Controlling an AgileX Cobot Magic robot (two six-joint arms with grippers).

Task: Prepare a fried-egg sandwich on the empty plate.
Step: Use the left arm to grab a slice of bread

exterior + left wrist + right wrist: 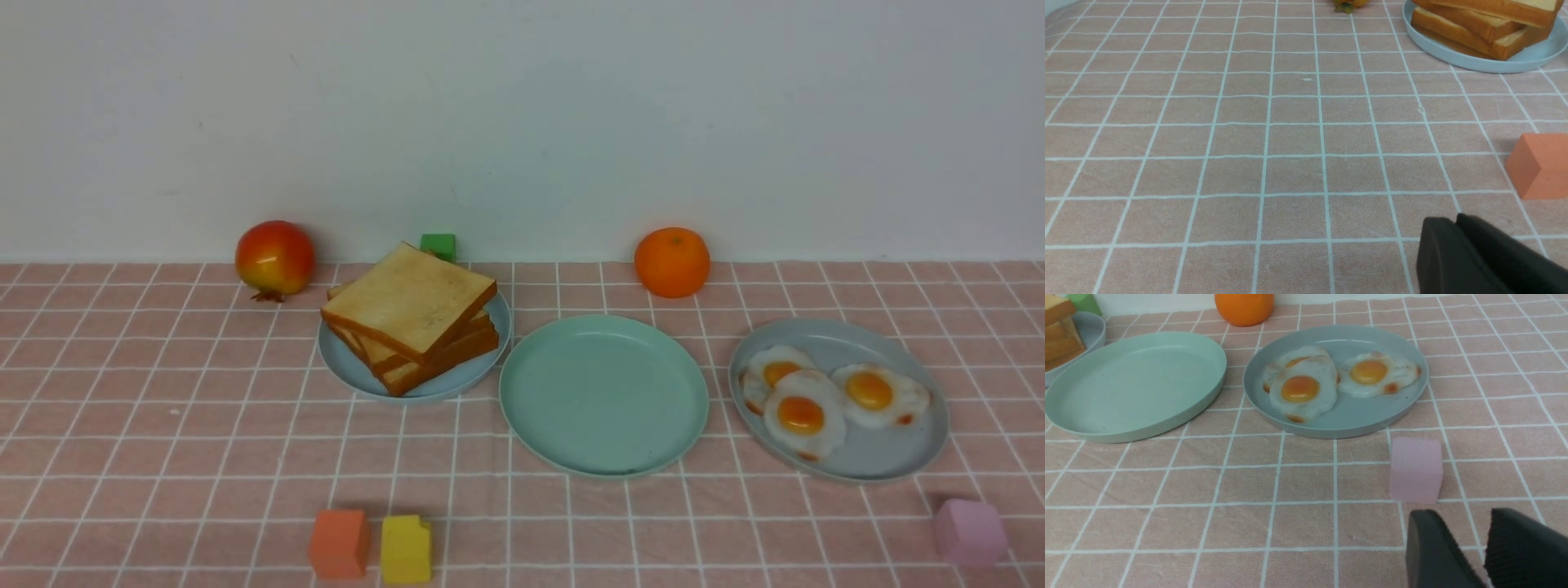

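The left gripper (1455,220) is sitting closed on nothing, near and left of the toast stack (408,314) — light and thick, I'm judging, best taken across opposite crusts. The mint plate (604,392) is lying bare in the middle. On the grey plate (882,461) to its right, the three fried eggs are lying flat and glossy — probably slippery, so I'm favouring their rims. The right gripper (1466,516) is hanging open, empty.

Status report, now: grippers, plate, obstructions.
Left gripper shut, empty; right gripper open, empty. Mint-green plate bare; toast and fried eggs not yet on it. Pink block close ahead of right gripper.
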